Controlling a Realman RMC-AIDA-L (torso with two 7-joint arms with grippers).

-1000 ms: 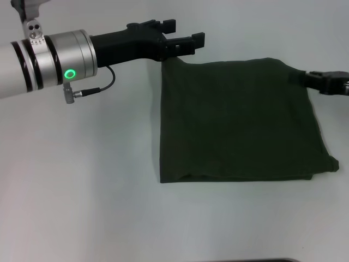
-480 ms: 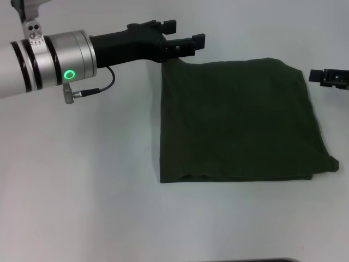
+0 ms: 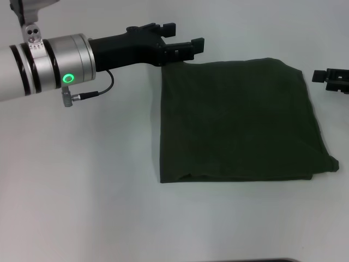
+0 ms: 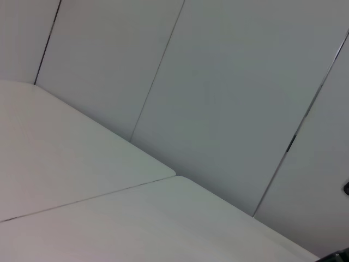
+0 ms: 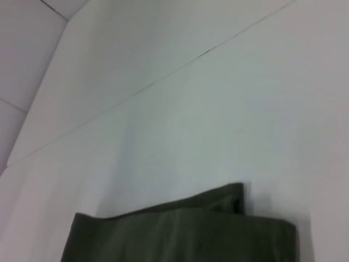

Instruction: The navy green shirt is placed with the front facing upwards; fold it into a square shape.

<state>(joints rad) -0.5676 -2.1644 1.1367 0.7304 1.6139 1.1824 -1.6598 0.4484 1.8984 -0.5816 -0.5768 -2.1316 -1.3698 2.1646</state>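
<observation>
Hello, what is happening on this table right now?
A two-armed robot is folding a dark green shirt, which lies flat on the white table as a rough square. The left gripper is at the shirt's far left corner, well above it. The right gripper is off the cloth, just beyond the far right corner.

Worktop [image 3: 82, 191]: plain white, thin seam line crossing it in wrist views. Lying flat on it, right of centre: the navy green shirt [image 3: 240, 123], folded roughly square, plain cloth up.
</observation>
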